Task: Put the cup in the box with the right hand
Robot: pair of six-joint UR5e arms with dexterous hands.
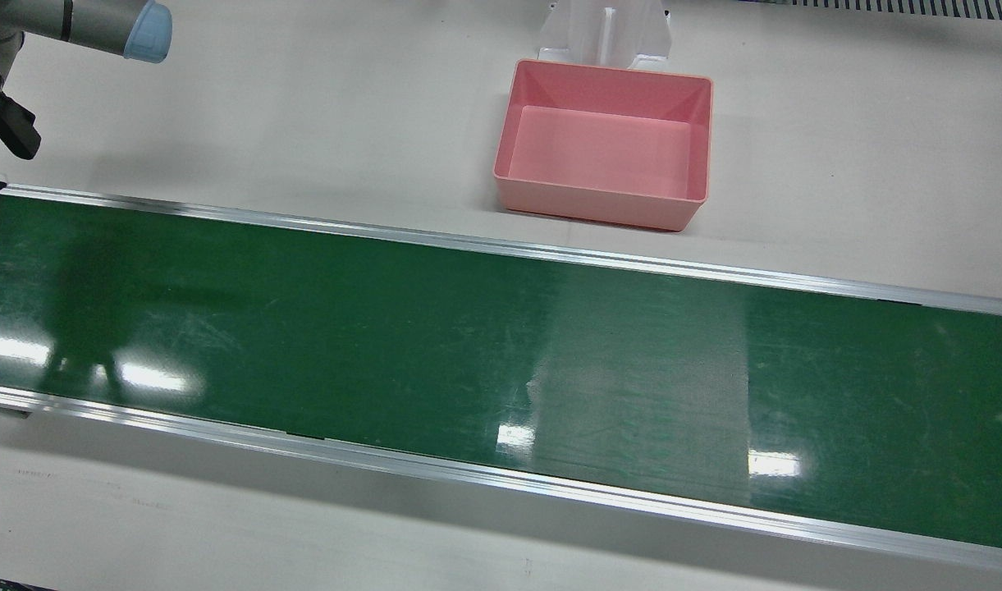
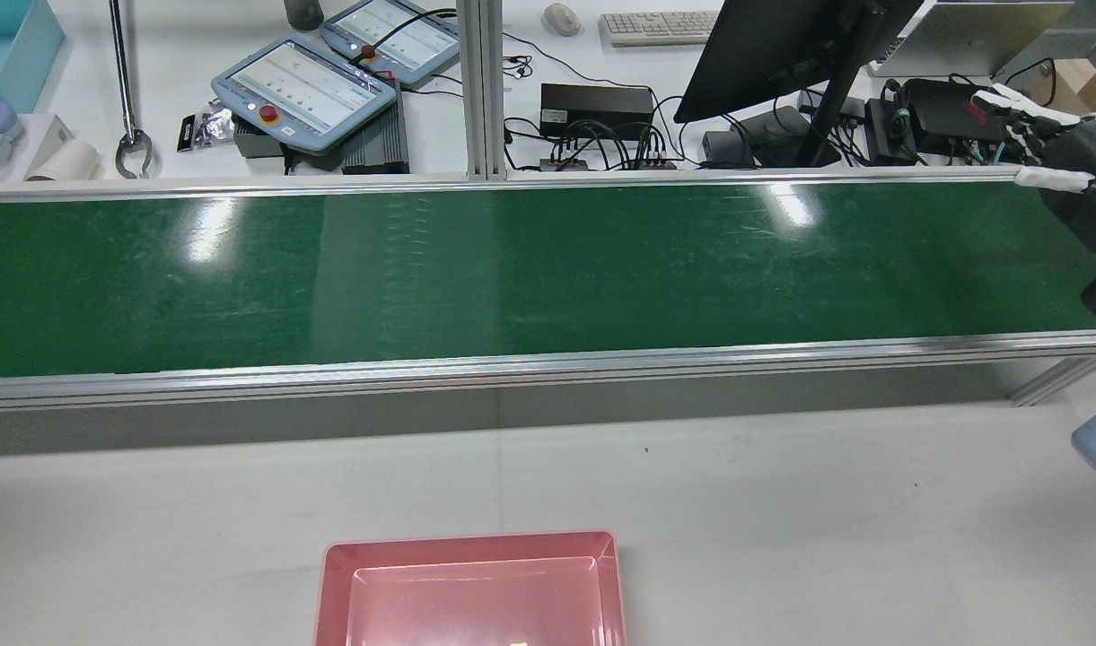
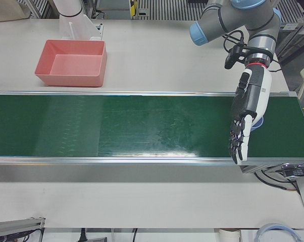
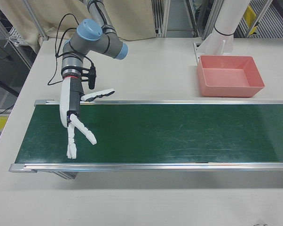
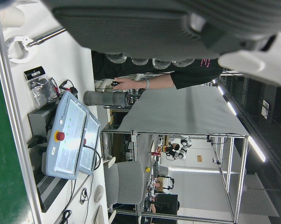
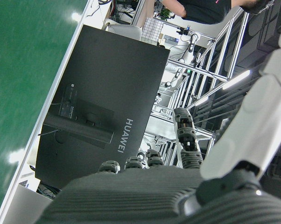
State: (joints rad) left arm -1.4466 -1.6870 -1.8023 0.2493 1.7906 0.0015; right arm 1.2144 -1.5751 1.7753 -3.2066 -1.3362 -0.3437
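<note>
While a long green conveyor belt [image 1: 501, 361] crosses the white surface [image 1: 304, 123], a blue cup is partly seen beside the left hand. The pink box [image 1: 607, 144] is set on the surface beside the belt, mouth upward, its long axis parallel to the belt. Both the right hand [image 4: 75, 125] and the left hand [image 3: 245, 121] are held over opposite belt ends, fingers spread, holding nothing.
</note>
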